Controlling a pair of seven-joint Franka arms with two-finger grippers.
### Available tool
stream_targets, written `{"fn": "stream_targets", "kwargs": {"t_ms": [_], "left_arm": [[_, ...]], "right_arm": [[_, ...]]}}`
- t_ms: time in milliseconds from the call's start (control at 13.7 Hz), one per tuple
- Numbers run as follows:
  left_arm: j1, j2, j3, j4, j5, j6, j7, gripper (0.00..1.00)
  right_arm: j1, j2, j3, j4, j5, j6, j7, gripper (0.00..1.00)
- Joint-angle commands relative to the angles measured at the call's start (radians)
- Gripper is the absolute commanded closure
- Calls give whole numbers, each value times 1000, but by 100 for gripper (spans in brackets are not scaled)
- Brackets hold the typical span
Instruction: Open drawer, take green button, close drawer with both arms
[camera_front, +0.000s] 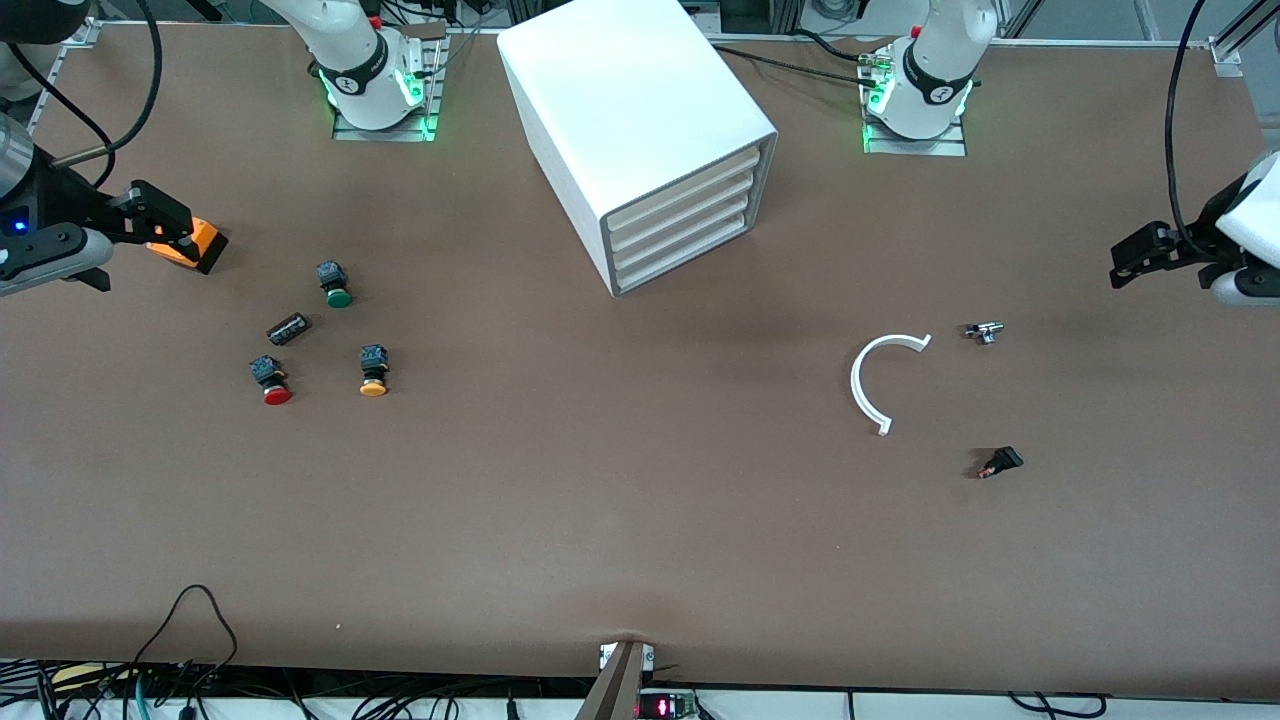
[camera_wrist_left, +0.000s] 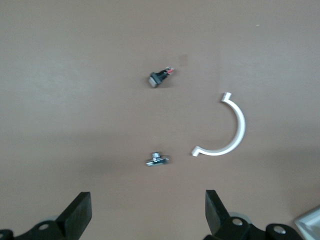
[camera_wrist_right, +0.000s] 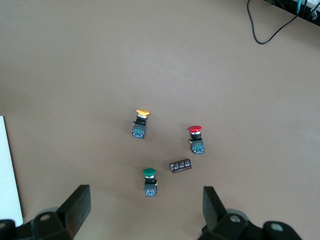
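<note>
The white cabinet stands at the table's middle, near the robots' bases. Its four cream drawer fronts are all shut. The green-capped button lies on the table toward the right arm's end; it also shows in the right wrist view. My right gripper is open and empty, up over the table's edge at that end, with the green button between its fingers in its wrist view. My left gripper is open and empty over the left arm's end of the table, its fingers wide apart.
A red-capped button, a yellow-capped button and a dark terminal block lie nearer the camera than the green one. An orange block sits under the right gripper. A white half ring, a small metal part and a small black part lie toward the left arm's end.
</note>
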Motion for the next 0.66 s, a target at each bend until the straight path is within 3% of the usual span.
{"fn": "stream_targets", "kwargs": {"t_ms": [0, 585], "left_arm": [[-16, -29, 25, -4, -43, -23, 17, 0], [-31, -29, 12, 42, 12, -24, -1, 0]], "right_arm": [[-2, 13, -5, 27, 16, 17, 8, 1], [-1, 15, -5, 25, 17, 42, 8, 1]]}}
